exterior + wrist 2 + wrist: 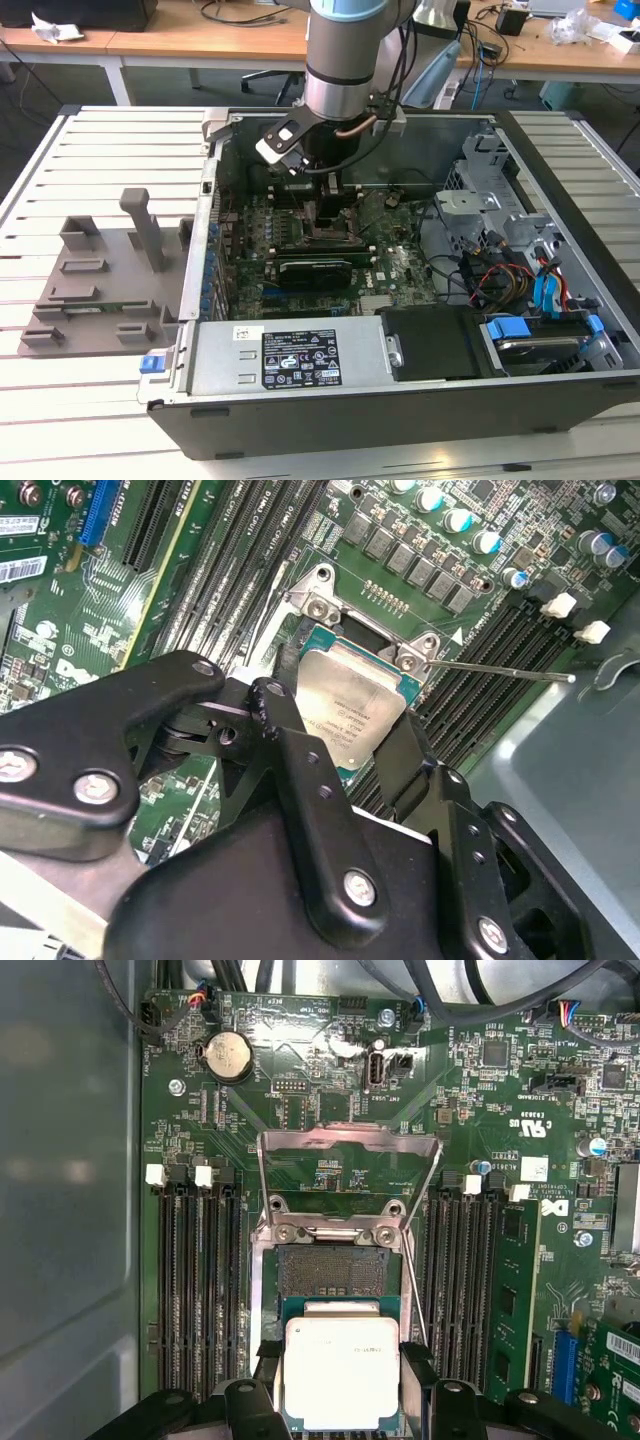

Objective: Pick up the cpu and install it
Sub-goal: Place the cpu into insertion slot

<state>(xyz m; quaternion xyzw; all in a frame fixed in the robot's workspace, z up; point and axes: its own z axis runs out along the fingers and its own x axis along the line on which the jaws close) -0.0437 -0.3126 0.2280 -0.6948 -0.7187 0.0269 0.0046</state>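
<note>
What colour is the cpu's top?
Silvery-grey metal; the cpu shows best in the first wrist view.

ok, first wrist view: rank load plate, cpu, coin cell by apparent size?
1. load plate, going by its outline
2. cpu, close behind; it is nearer the camera, so this pair is unsure
3. coin cell, clearly smallest

Robotics lab (cable-cluttered desks (180, 38) behind)
</note>
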